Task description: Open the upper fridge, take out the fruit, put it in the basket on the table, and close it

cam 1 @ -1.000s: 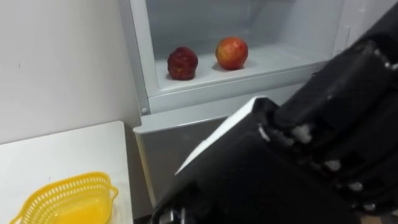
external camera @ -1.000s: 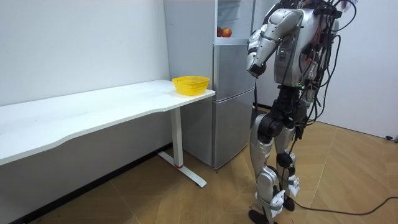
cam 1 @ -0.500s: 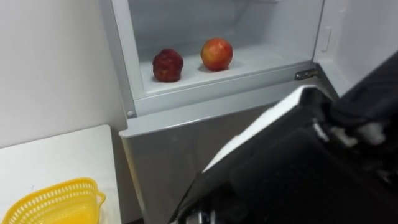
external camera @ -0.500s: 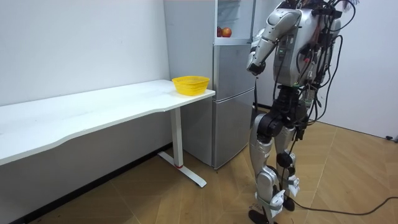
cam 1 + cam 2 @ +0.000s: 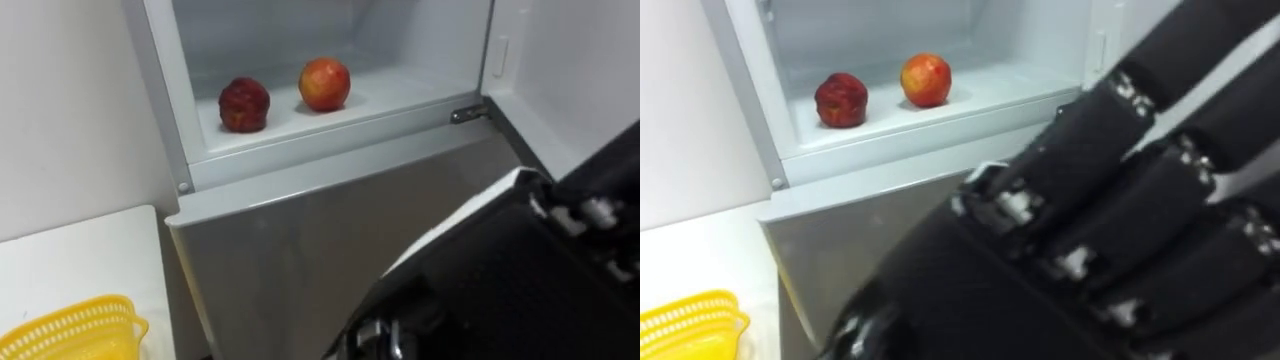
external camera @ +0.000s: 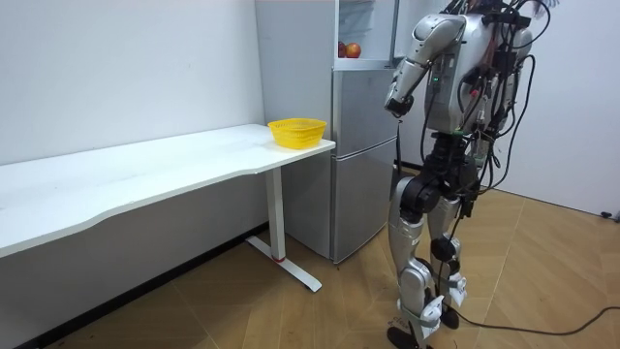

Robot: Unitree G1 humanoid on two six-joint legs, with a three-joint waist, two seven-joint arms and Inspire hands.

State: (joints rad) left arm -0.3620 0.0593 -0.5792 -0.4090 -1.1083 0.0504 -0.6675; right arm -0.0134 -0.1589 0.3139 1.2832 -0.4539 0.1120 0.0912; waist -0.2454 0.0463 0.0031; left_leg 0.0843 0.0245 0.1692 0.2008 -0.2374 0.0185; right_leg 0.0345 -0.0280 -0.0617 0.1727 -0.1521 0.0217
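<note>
Two apples lie on the shelf of the open upper fridge compartment (image 5: pixel 330 115): a dark red apple (image 5: pixel 244 104) on the left and a red-orange apple (image 5: pixel 324 83) to its right, a little apart. My left hand (image 5: pixel 1070 230) hangs large and black close before the camera, below and to the right of the shelf, its fingers fairly straight and holding nothing. It is well short of the apples. In the room view I stand upright facing the fridge (image 6: pixel 363 145), with that hand (image 6: pixel 395 101) raised at about the height of the lower door's top.
The closed lower fridge door (image 5: pixel 300 240) is right in front of me. The open upper door (image 5: pixel 570 60) stands at the right. A yellow basket (image 5: pixel 60 330) sits on the white table (image 6: pixel 145 170) to the left, against the fridge's side.
The eye view has shifted, so the fridge and apples sit further left and the basket has slid toward the corner. In the room view my left hand has turned slightly.
</note>
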